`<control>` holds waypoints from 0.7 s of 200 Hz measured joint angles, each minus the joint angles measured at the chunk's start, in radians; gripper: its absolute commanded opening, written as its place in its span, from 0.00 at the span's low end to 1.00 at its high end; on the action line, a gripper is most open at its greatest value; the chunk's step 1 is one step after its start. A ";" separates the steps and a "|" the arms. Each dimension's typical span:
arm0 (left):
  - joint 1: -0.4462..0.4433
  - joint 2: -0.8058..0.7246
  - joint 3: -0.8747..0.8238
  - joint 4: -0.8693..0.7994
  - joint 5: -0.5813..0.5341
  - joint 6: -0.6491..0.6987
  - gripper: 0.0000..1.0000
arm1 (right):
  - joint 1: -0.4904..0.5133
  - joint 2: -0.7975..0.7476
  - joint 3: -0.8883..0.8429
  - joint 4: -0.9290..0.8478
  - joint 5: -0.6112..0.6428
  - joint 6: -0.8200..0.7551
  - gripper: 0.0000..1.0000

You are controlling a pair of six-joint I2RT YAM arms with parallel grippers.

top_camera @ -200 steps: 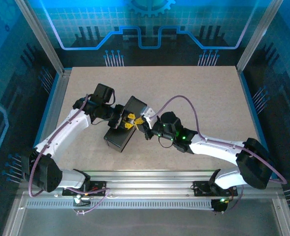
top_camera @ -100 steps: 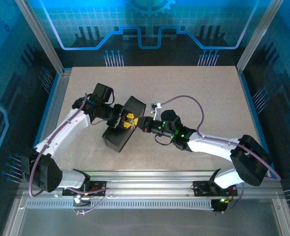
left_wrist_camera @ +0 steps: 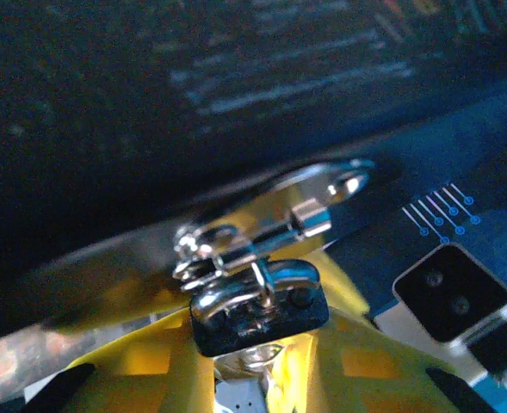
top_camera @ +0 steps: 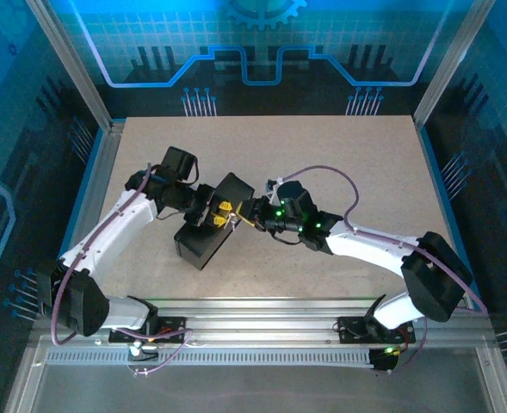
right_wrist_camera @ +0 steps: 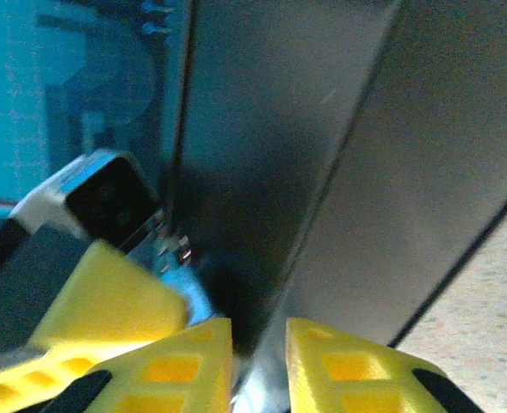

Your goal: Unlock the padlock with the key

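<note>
In the left wrist view the padlock [left_wrist_camera: 260,311], a black body with a silver shackle, hangs from the silver hasp [left_wrist_camera: 270,234] on the dark box [top_camera: 203,234]. My left gripper [left_wrist_camera: 260,348] is shut on the padlock body, one yellow finger on each side. It sits at the box's lid edge [top_camera: 216,213]. My right gripper [top_camera: 250,215] faces it from the right, close against the box's side. Its yellow fingers [right_wrist_camera: 335,361] stand slightly apart, and the gap [right_wrist_camera: 259,366] looks dark. The key I cannot make out.
The box lies at an angle on the tan table [top_camera: 348,163], left of centre. Metal frame posts [top_camera: 77,73] and blue walls surround the table. In the right wrist view, the left arm's yellow finger [right_wrist_camera: 107,292] is close by on the left.
My right gripper has turned at the box and its jaws have parted from shut. The box has shifted slightly left. The left gripper keeps its hold.
</note>
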State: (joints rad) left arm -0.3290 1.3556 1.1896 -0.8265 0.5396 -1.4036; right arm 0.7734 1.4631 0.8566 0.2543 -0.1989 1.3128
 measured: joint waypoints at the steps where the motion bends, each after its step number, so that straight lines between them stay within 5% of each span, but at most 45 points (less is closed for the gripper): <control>1: 0.000 0.000 0.000 -0.001 0.001 0.000 0.00 | -0.002 0.000 0.000 -0.003 0.000 -0.002 0.25; 72: 0.025 -0.008 0.000 -0.032 0.027 0.019 0.00 | -0.081 -0.084 0.070 -0.257 0.007 -0.309 0.25; 140: 0.026 -0.008 0.000 -0.045 0.027 0.025 0.00 | 0.069 -0.194 0.015 -0.227 0.068 -1.305 0.30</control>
State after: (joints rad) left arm -0.3027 1.3472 1.1896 -0.8715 0.5667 -1.3788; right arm 0.8425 1.2694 0.8715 0.0273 -0.1314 0.0082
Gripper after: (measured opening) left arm 0.247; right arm 0.285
